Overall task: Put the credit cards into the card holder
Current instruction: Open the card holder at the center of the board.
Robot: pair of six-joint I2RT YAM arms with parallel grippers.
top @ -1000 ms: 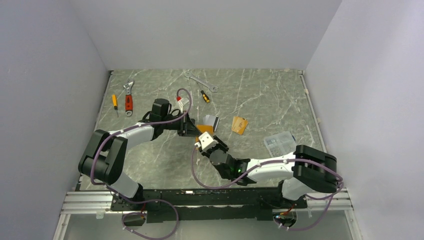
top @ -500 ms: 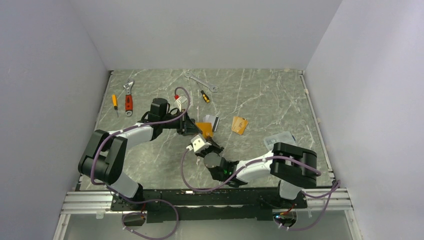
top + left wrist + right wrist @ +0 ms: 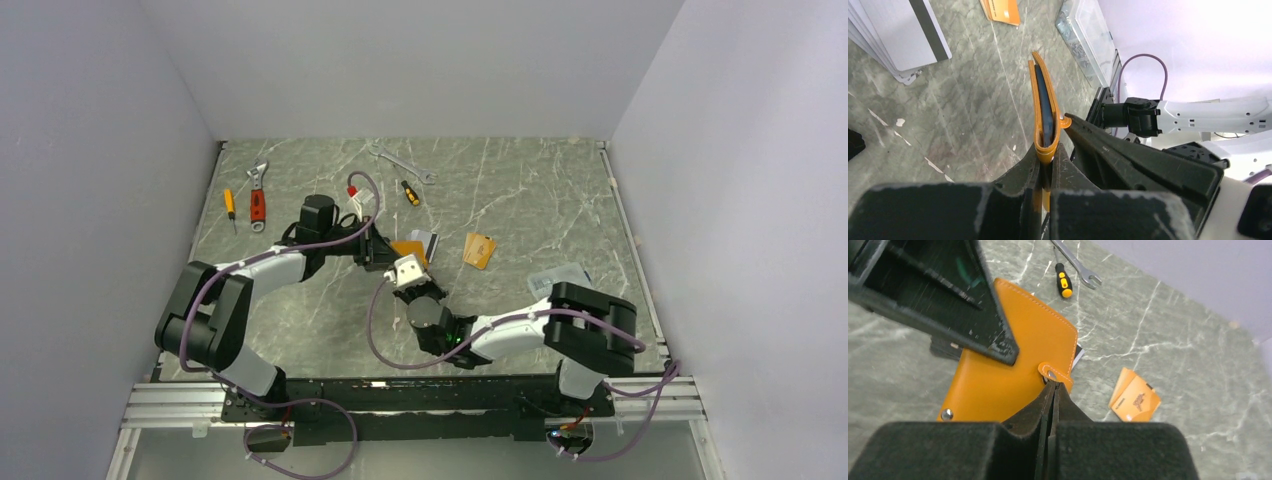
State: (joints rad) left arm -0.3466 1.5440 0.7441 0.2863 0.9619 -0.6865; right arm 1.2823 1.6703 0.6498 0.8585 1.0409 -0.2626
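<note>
The card holder is pinched on edge by the left gripper above the tabletop's middle. The jaws of the right gripper are pressed together at the snap tab; a hold cannot be confirmed. Opening seems in hand: the tab must be pulled free, while the credit cards lie nearby.

I count one card holder, one clear box, one adjustable wrench, one spanner and two screwdrivers, a black-handled screwdriver and a yellow screwdriver. The credit cards make two piles, a silver-grey pile and an orange-tan pile; I can't tell how many cards are in each pile.
</note>
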